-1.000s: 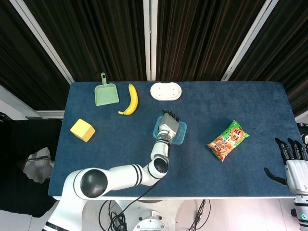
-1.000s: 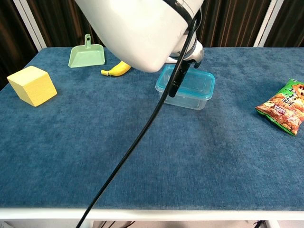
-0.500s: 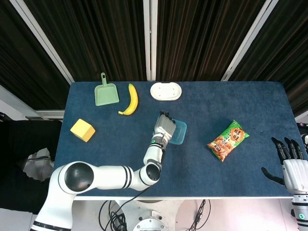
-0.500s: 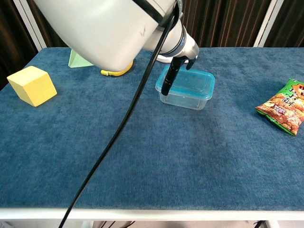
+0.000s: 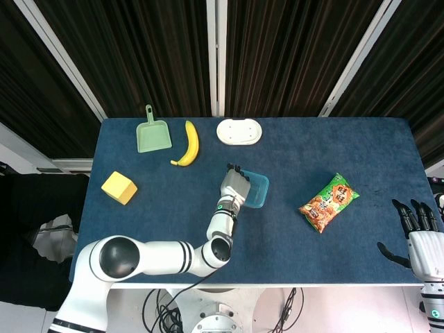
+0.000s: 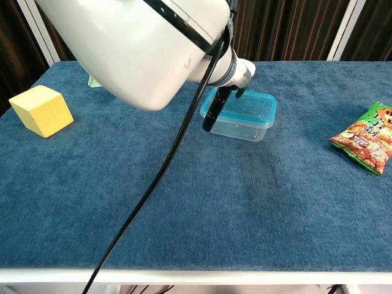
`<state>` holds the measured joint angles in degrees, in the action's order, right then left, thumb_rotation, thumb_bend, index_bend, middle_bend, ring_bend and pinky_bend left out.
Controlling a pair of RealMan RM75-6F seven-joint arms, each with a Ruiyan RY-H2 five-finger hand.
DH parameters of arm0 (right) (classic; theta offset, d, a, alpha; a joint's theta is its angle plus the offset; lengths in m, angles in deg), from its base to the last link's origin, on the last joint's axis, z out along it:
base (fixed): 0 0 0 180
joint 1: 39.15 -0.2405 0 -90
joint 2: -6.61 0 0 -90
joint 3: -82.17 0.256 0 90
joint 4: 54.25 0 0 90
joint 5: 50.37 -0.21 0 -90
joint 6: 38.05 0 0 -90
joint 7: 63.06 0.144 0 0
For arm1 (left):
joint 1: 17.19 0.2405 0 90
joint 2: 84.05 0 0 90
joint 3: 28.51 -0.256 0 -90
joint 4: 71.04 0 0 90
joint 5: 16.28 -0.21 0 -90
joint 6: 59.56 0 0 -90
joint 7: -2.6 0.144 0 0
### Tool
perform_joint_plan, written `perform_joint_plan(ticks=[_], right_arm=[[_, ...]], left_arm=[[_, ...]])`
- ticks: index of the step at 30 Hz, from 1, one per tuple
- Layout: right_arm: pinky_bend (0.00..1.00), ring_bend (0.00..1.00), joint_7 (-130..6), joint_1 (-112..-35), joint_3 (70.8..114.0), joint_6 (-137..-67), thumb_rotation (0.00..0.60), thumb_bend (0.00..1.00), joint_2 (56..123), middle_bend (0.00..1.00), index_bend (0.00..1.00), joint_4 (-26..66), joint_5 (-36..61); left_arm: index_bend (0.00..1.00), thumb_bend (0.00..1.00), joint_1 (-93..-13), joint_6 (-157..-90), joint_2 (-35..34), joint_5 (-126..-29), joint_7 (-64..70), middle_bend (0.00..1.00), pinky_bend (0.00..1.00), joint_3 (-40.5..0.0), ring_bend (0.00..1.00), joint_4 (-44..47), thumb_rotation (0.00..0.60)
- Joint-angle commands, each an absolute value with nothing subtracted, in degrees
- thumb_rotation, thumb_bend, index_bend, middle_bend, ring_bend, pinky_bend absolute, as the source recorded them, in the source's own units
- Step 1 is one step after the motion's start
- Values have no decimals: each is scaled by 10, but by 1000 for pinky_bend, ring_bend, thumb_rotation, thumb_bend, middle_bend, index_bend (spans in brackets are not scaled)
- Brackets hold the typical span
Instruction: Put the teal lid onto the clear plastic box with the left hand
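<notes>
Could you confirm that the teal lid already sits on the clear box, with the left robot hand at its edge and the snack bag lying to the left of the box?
Nearly: the snack bag lies to the right of the clear box, as the head view shows. The teal lid does sit on the box, with the left robot hand at its edge.

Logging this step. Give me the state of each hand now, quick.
Left hand: over the teal lid on the box; holding nothing.
Right hand: open, holding nothing.
</notes>
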<state>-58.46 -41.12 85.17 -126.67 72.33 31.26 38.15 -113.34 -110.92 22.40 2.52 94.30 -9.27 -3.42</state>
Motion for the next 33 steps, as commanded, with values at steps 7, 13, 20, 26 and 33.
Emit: perform_joint_plan(ticks=[7, 13, 20, 26, 33], right_arm=[[0, 0, -580, -409, 852, -1272, 600, 127, 722, 157, 7, 310, 383], [0, 0, -581, -413, 853, -1267, 600, 126, 723, 156, 7, 309, 385], [0, 0, -590, -418, 853, -1262, 600, 127, 723, 157, 7, 317, 390], [0, 0, -595, -417, 852, -1262, 600, 127, 721, 156, 7, 322, 388], [0, 0, -598, -418, 851, -1261, 600, 127, 721, 157, 7, 324, 388]], left_arm=[[145, 19, -1116, -1119, 184, -20, 907, 117, 127, -83, 0, 30, 600], [146, 19, -1084, -1137, 136, -81, 858, 118, 123, -105, 0, 131, 600], [146, 18, -1072, -1147, 130, -112, 823, 118, 115, -142, 0, 183, 600], [146, 18, -1074, -1163, 132, -112, 808, 117, 114, -158, 0, 186, 600], [146, 18, -1072, -1159, 134, -111, 793, 118, 115, -170, 0, 186, 600]])
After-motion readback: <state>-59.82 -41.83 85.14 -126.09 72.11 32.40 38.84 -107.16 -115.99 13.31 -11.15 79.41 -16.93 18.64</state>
